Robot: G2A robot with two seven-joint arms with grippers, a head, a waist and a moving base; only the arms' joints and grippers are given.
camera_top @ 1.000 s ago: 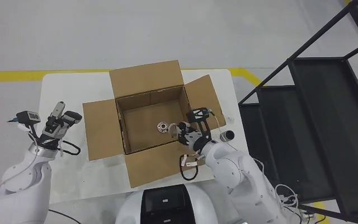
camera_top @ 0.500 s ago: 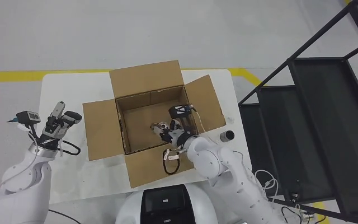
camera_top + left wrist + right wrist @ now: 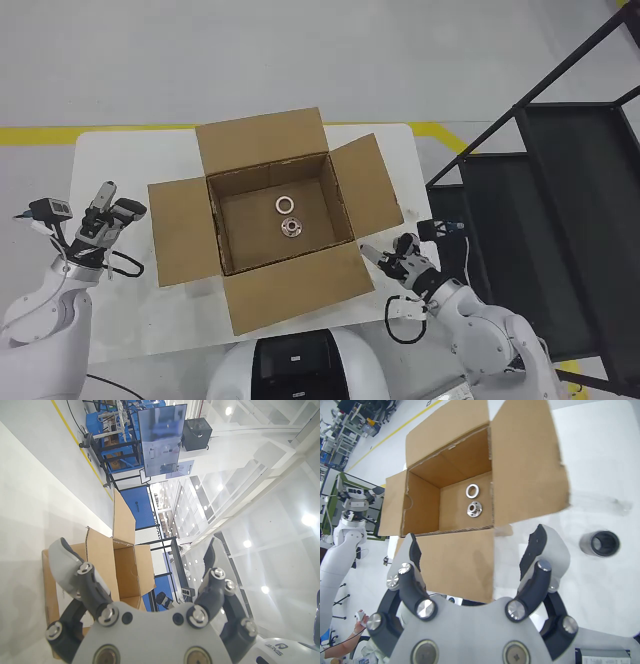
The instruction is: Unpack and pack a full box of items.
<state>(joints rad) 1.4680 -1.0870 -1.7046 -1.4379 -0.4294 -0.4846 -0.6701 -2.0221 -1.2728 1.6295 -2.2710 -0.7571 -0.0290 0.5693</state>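
We judge we are packing the cardboard box [image 3: 527, 462]: our right gripper [image 3: 477, 537], spread wide and empty, must next grasp the hollow cylinder [image 3: 599, 543] just beside it.

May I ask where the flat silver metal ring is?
Top view: the ring lies inside the open cardboard box, in its far half, just beyond the silver flanged hub.

Open cardboard box [image 3: 245, 225], flaps spread, silver ring [image 3: 285, 204] and flanged hub [image 3: 291, 228] close together inside
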